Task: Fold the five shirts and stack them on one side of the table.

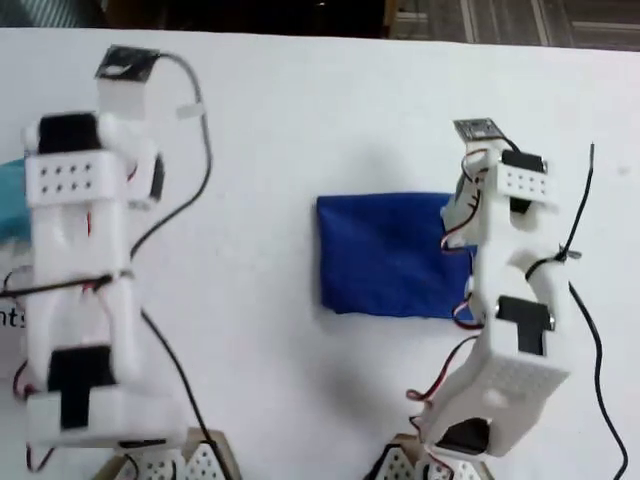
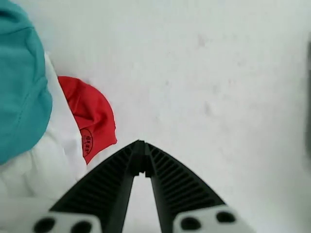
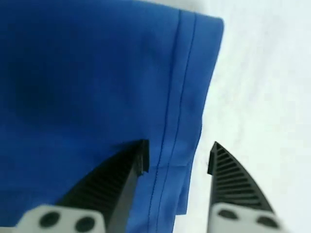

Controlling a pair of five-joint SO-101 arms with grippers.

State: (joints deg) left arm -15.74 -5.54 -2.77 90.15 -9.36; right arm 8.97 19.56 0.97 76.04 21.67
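A folded blue shirt (image 1: 390, 255) lies flat in the middle of the white table (image 1: 300, 110). My right gripper (image 3: 177, 158) is open over the shirt's hemmed edge (image 3: 182, 97), one finger above the cloth and the other above bare table; in the high view that arm (image 1: 505, 290) covers the shirt's right side. My left gripper (image 2: 142, 159) is shut with nothing in it, hovering over bare table beside a pile of shirts: teal (image 2: 19, 82), white (image 2: 43, 160) and red (image 2: 90, 114). The teal shirt (image 1: 10, 195) peeks out at the table's left edge.
The left arm (image 1: 80, 270) stands along the left side, with black cables (image 1: 195, 180) trailing across the table. Arm bases sit at the near edge. Open white surface lies between the arms and towards the far edge.
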